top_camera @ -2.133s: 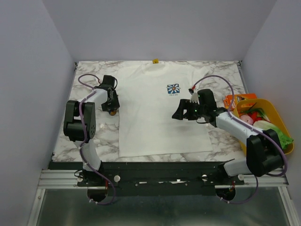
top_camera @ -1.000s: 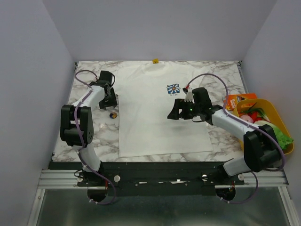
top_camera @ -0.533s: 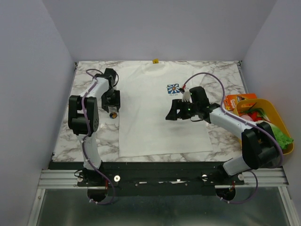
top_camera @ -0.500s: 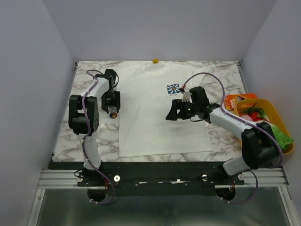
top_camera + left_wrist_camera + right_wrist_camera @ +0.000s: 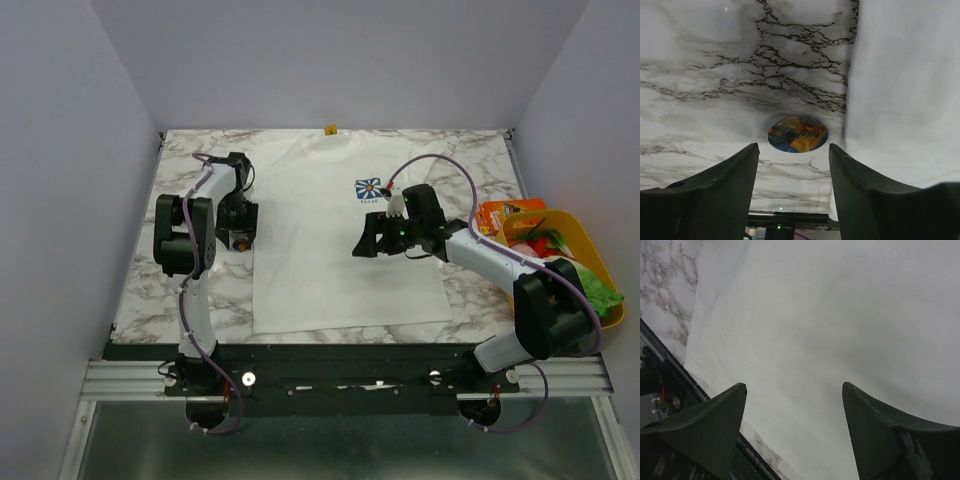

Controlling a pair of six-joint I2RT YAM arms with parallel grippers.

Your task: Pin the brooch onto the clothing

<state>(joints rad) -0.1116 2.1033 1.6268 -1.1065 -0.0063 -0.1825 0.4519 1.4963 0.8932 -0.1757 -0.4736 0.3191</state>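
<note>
The brooch [image 5: 798, 134] lies mid-frame between the spread, empty jaws of the left gripper [image 5: 792, 150], just left of the shirt [image 5: 905, 90].

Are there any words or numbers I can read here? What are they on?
No text reads clearly.
Blue lettering under the flower print on the T-shirt: too small to read.
Yellow neck label: too small to tell.
Brooch: a blurred colourful picture, no clear letters.
Orange packet: print too small.
</note>
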